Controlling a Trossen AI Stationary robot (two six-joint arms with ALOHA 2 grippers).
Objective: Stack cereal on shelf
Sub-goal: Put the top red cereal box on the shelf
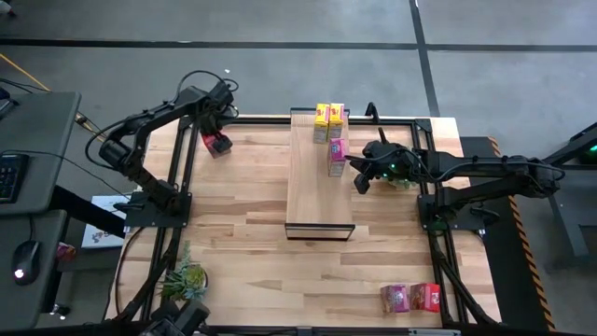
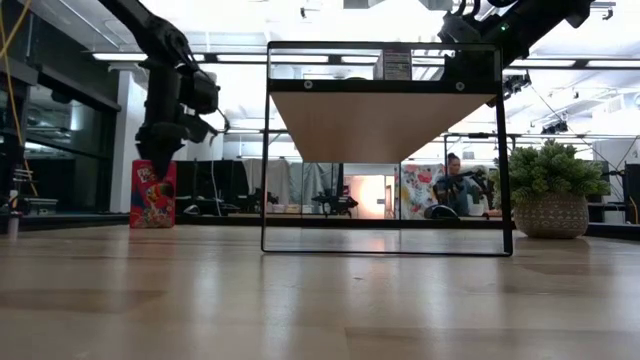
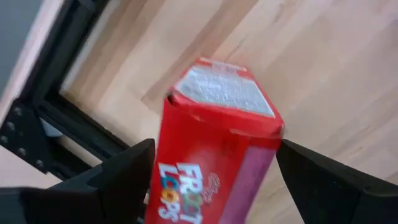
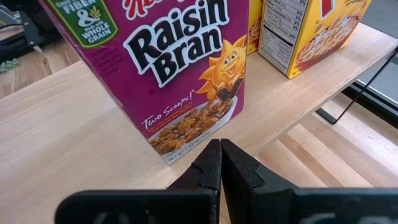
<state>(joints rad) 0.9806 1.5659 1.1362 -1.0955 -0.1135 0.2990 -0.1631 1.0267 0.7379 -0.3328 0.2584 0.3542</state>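
A red cereal box (image 3: 211, 149) stands upright on its bottom on the table at the far left (image 2: 152, 195). My left gripper (image 3: 214, 155) points down over it, open, one finger on each side of the box's top and neither touching it (image 1: 216, 140). On the far end of the shelf (image 1: 312, 191) stand two yellow boxes (image 1: 328, 118) and a magenta box (image 1: 337, 155). My right gripper (image 4: 220, 149) is shut and empty, just beside the magenta box (image 4: 155, 68) at the shelf's right edge.
A magenta box (image 1: 395, 299) and a red box (image 1: 426, 296) lie near the table's near right corner. One potted plant (image 1: 185, 278) stands at the near left, another (image 2: 545, 190) under my right arm. A black frame (image 1: 177, 177) borders the table.
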